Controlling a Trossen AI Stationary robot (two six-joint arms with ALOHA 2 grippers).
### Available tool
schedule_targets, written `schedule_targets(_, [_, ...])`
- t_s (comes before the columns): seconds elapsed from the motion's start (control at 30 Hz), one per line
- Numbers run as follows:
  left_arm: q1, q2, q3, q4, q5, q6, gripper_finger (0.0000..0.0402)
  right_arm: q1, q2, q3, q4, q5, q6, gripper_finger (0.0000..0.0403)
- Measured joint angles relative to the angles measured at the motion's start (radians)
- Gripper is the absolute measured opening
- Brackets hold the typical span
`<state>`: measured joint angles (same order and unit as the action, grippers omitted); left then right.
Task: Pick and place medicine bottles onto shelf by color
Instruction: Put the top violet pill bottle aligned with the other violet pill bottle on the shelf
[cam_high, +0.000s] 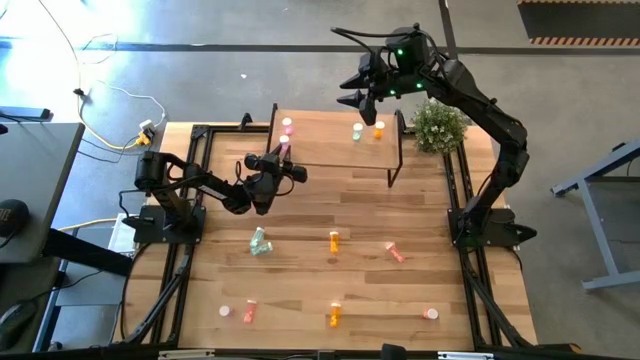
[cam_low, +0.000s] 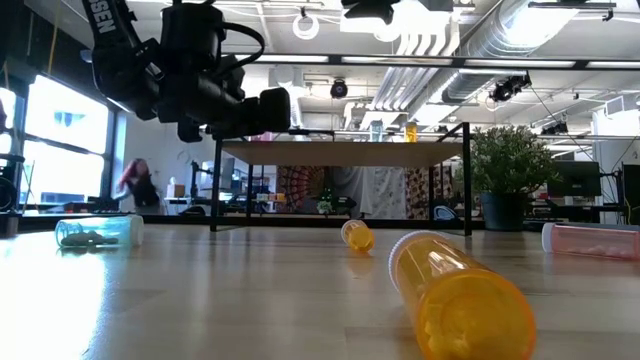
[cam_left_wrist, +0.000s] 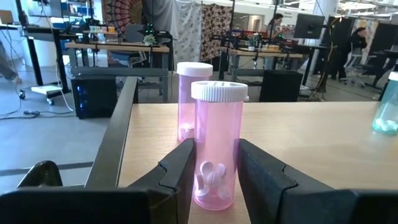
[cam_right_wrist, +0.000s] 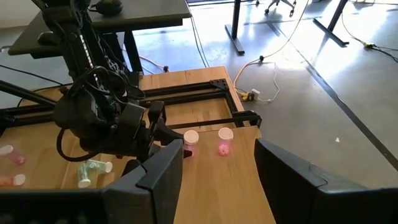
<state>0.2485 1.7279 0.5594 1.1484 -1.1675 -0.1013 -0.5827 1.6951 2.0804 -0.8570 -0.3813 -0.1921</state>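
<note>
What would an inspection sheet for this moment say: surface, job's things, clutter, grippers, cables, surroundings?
Surface: wood-plank table, with a shelf at its far side.
Job's things: on the shelf stand two pink bottles, the held pink bottle and a second pink bottle behind it, plus a green bottle and an orange bottle. Eight more lie or stand on the table, among them a green bottle on its side.
Clutter: potted plant beside the shelf.
Grippers: left gripper jaws shut on the held pink bottle at the shelf's left end; right gripper open, raised above the shelf.
Cables: loose cables on the floor beyond the table's left corner.
Surroundings: workshop with desks; a person in the background.
</note>
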Motion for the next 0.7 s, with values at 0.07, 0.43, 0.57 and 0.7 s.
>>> schedule_targets(0.07, [0.000, 0.000, 0.000, 0.000, 0.000, 0.000, 0.0107, 0.000, 0.000, 0.000, -0.002, 0.000, 0.000, 0.0190])
schedule_targets(0.43, [0.000, 0.000, 0.000, -0.001, 0.018, -0.001, 0.0159, 0.000, 0.000, 0.000, -0.030, 0.000, 0.000, 0.0190])
schedule_targets(0.57, [-0.001, 0.000, 0.000, 0.000, 0.016, -0.001, 0.0172, 0.000, 0.000, 0.000, -0.034, 0.000, 0.000, 0.0190])
schedule_targets(0.7, [-0.001, 0.000, 0.000, 0.001, 0.015, 0.000, 0.0181, 0.000, 0.000, 0.000, -0.035, 0.000, 0.000, 0.0190])
